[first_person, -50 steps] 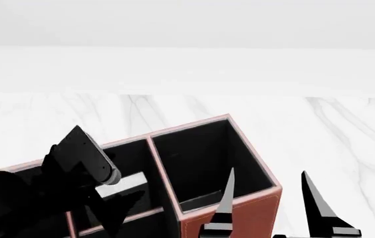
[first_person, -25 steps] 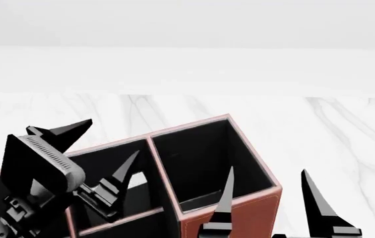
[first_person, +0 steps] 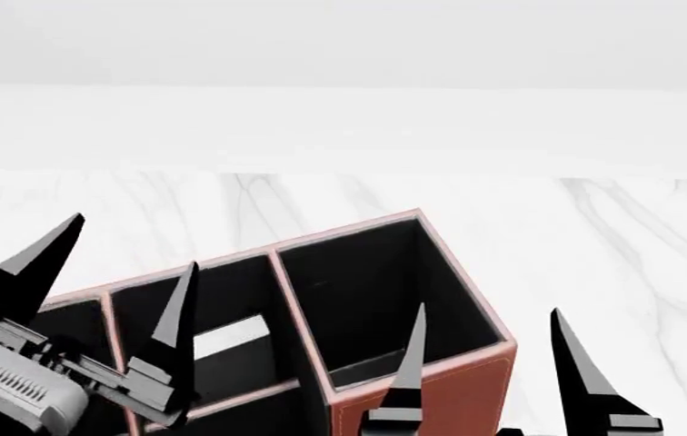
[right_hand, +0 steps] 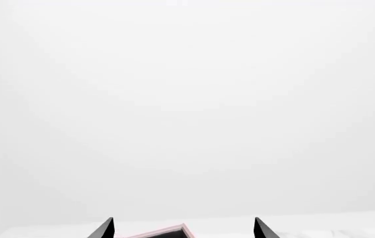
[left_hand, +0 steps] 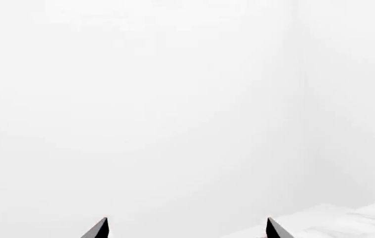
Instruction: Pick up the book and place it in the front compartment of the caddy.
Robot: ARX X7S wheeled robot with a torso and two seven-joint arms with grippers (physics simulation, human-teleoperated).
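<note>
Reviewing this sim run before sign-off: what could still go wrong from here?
1. The left gripper is open and empty, its near finger over the caddy; a careless move could clip the pale rim and shift it.
2. Only a white sliver shows in a front-left compartment. It may be the book's page edge, but placement cannot be confirmed.
3. The right gripper, open, straddles the caddy's right corner; lowering it could knock that wall.
</note>
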